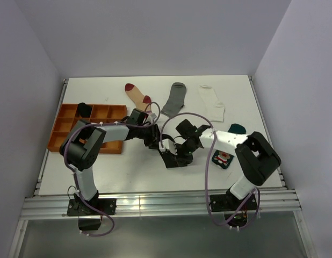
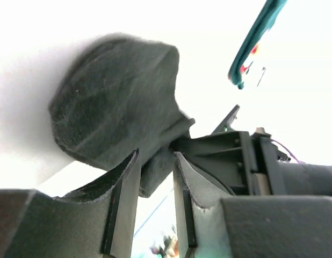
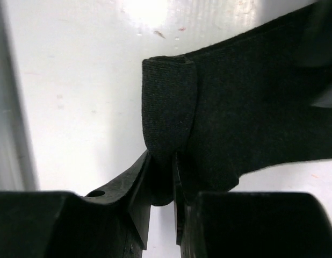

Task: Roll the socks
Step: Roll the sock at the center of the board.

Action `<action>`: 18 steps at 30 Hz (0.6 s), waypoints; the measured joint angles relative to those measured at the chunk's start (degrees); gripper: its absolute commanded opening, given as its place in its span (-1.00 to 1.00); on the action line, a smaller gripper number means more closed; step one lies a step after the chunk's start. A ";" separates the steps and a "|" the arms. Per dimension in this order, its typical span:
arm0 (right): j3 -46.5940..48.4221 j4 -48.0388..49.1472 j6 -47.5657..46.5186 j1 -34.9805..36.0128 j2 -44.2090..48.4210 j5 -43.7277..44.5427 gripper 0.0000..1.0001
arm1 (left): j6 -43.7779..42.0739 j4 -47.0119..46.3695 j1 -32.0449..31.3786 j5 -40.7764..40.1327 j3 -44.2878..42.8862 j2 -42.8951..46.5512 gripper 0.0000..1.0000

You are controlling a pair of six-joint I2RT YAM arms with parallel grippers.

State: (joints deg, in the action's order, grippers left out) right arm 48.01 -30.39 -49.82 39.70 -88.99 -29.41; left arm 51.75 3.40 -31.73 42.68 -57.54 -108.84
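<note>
A black sock [image 2: 112, 102] lies bunched on the white table between both arms at the table's middle. My left gripper [image 2: 155, 156] stands open, with a hanging flap of that sock in the gap between its fingers and the table showing through below. It meets the right gripper [image 1: 177, 151] in the top view. My right gripper [image 3: 161, 156] is shut on a folded edge of the black sock [image 3: 252, 107]. Three socks lie along the back: a beige red-tipped sock [image 1: 136, 95], a grey sock [image 1: 175, 98] and a white sock [image 1: 211, 102]. A teal sock [image 1: 224, 159] lies under the right arm.
An orange compartment tray [image 1: 101, 144] stands at the left, under the left arm's elbow, with a dark item [image 1: 84, 109] in a back compartment. White walls close in the table on three sides. The teal sock [image 2: 257, 37] shows at the upper right of the left wrist view.
</note>
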 measured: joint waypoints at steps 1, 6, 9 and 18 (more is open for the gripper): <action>1.86 -2.75 -0.50 -1.16 -1.79 -2.14 -0.53 | -0.02 -1.31 0.24 -0.87 0.57 0.87 -0.30; 10.54 -15.91 -3.98 -6.38 -11.17 -10.47 -0.53 | -0.63 -9.03 0.42 -4.87 4.39 4.20 -0.54; 15.52 -23.91 -6.64 -8.98 -17.25 -14.51 -0.52 | -1.09 -14.27 0.42 -6.78 7.96 5.03 -0.61; 28.02 -41.13 -10.34 -11.37 -32.26 -20.11 -0.52 | -5.88 -24.98 -3.89 -14.03 19.21 11.78 -0.28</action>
State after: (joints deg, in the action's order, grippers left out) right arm 76.03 -71.53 -60.16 28.34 -121.25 -49.52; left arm 45.87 -21.58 -35.62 28.64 -38.33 -97.06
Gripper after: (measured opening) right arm 0.246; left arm 0.279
